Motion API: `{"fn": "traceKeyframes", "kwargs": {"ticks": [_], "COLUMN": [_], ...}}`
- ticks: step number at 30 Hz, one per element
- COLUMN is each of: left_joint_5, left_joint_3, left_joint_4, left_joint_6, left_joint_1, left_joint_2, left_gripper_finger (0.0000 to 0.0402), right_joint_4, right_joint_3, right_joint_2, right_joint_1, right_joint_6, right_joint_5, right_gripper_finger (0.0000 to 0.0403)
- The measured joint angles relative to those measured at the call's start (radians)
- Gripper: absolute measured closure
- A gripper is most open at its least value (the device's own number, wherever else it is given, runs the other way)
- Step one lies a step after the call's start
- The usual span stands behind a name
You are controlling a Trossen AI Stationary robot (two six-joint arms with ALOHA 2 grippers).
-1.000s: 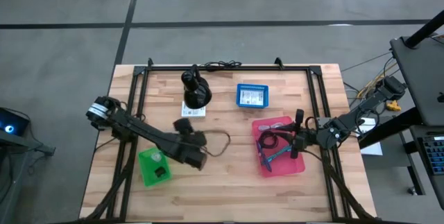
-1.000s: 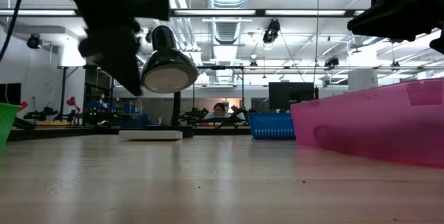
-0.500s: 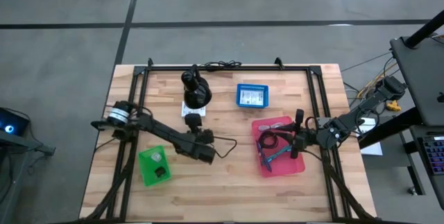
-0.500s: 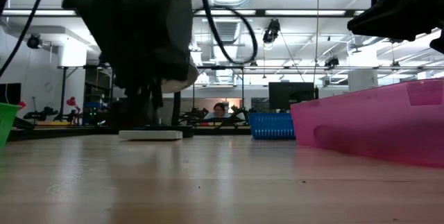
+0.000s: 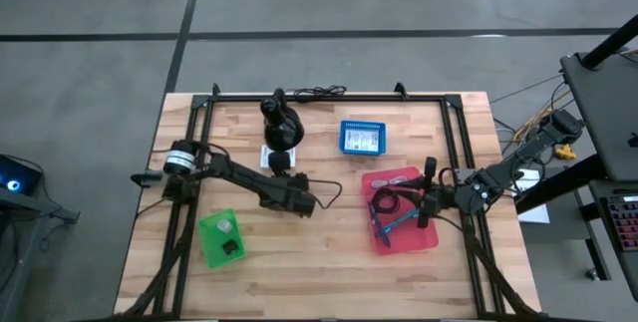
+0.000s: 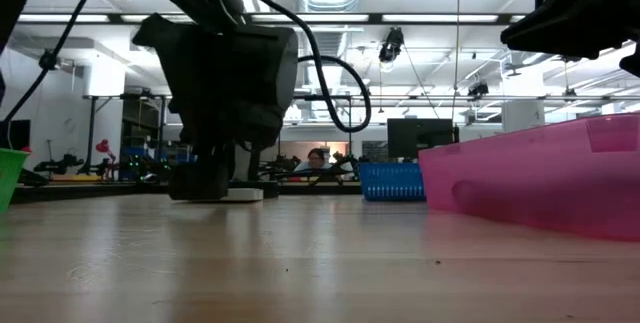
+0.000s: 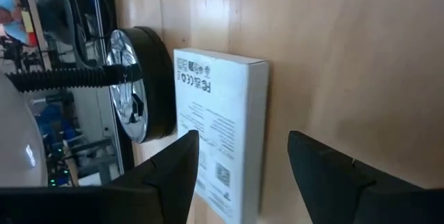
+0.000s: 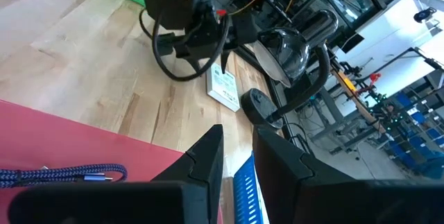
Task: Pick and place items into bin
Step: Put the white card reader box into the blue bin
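The left arm has moved since a moment ago. Its left gripper (image 5: 280, 165) was near the middle of the table (image 5: 329, 262), by the green bin (image 5: 220, 237). Now it has swung toward the far edge and sits low at the white card (image 7: 225, 123). Its two fingers (image 7: 170, 179) are wide apart with the card's near end between them. They hold nothing yet. The right arm has not moved. Its right gripper (image 5: 429, 205) hangs over the pink bin (image 5: 404, 209), and its fingers (image 8: 207, 156) have just a small gap and grip nothing.

There is one big wooden table. There are two dark arms. There are three bins: one pink near the right edge, one green near the left front corner, and one small blue bin (image 5: 362, 138) near the far edge.

There is one black lamp (image 5: 282, 125) by the far edge. The white card lies flat on the wood and touches the lamp's round base (image 7: 142, 85).

In the pink bin lie one black coiled cable (image 5: 384, 200) and one teal slim tool (image 5: 402, 221). In the green bin I can see one tiny dark block (image 5: 231, 247) and one pale small thing I cannot make out.
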Motion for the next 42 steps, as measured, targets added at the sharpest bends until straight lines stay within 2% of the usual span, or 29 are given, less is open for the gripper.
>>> {"fn": "traceKeyframes", "kwargs": {"ticks": [6, 16, 31, 38, 42], "left_joint_5": [0.045, 0.093, 0.110, 0.114, 0.108], "left_joint_3": [0.000, 0.000, 0.001, -0.010, -0.064], "left_joint_4": [0.013, 0.005, -0.017, -0.161, -0.113], "left_joint_6": [0.088, 0.088, 0.082, -0.096, -0.120], "left_joint_1": [0.039, 0.034, -0.002, -0.032, -0.042], "left_joint_2": [0.000, 0.000, -0.001, -0.003, -0.020], "left_gripper_finger": [0.0197, 0.0197, 0.0197, 0.0197, 0.0197], "right_joint_4": [0.000, 0.000, -0.001, -0.001, -0.001], "right_joint_3": [0.000, 0.000, 0.000, 0.000, 0.000], "right_joint_2": [0.000, 0.000, 0.000, 0.000, 0.000], "right_joint_1": [0.000, 0.000, 0.000, 0.000, 0.000], "right_joint_6": [-0.001, -0.001, 0.001, 0.001, 0.001], "right_joint_5": [0.000, 0.000, 0.000, 0.000, 0.000], "right_gripper_finger": [0.0335, 0.0335, 0.0335, 0.0335, 0.0335]}}
